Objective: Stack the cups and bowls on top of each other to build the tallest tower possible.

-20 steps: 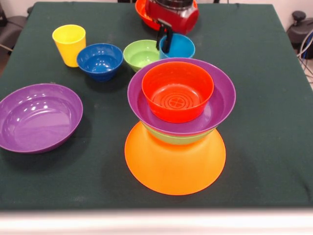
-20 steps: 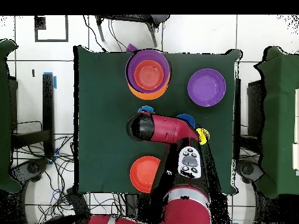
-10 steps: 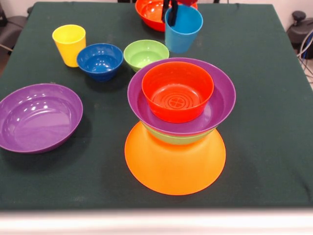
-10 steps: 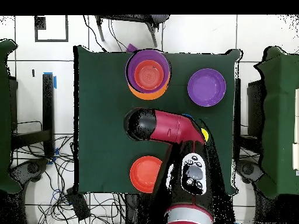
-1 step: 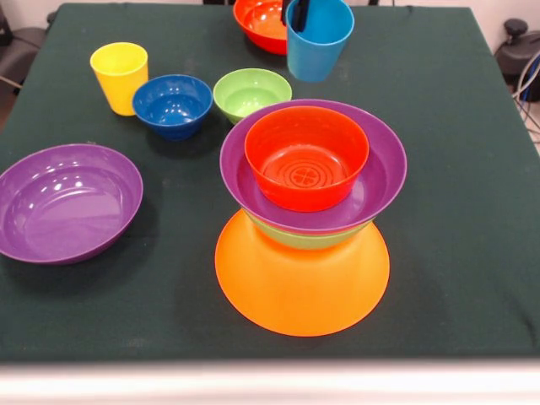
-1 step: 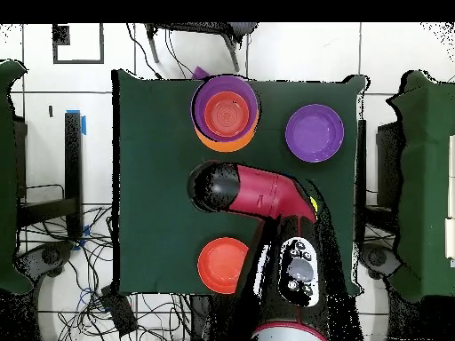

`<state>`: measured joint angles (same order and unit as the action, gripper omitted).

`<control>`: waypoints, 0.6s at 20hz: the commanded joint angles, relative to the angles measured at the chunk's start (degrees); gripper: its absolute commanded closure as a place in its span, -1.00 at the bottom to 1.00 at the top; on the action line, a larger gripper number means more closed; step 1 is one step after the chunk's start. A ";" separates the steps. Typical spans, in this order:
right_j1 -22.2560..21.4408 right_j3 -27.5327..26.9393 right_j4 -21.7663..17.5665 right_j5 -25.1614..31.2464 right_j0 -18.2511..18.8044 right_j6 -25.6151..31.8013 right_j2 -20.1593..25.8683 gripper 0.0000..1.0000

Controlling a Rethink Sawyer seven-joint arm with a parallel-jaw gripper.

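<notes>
The light blue cup [image 5: 319, 38] hangs above the far side of the table. My gripper [image 5: 295, 12] is shut on its rim at the picture's top edge. The tower stands near the front: an upturned orange bowl [image 5: 302, 287], a green bowl [image 5: 304, 239] showing as a thin edge, a purple bowl [image 5: 384, 181] and a red-orange bowl [image 5: 306, 156] on top. The yellow cup [image 5: 119, 76], a dark blue bowl [image 5: 172, 105] and a small green bowl [image 5: 251, 93] stand in a row behind it. From above, my arm [image 6: 258, 194] hides the gripper and the blue cup.
A wide purple bowl [image 5: 67, 202] lies at the front left. Another red-orange bowl [image 5: 260, 20] sits at the far edge behind the lifted cup, and from above this red-orange bowl [image 6: 222, 265] lies beside my arm. The dark green cloth [image 5: 456, 126] covers the table.
The blue cup has left the table beside the green bowl and risen with the gripper, now a little higher than half a second ago. The bowls have not moved.
</notes>
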<state>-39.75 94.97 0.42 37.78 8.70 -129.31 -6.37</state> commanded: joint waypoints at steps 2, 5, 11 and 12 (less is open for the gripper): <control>1.60 -7.67 -0.30 10.81 1.56 3.23 7.07 1.00; 1.34 -11.23 -0.41 16.08 0.93 2.87 6.98 1.00; 0.33 -18.15 -1.32 27.68 -0.88 0.83 5.66 1.00; 0.37 -19.37 -1.60 29.03 -1.03 0.87 5.62 1.00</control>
<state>-39.70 83.94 0.30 56.10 9.10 -129.31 -6.03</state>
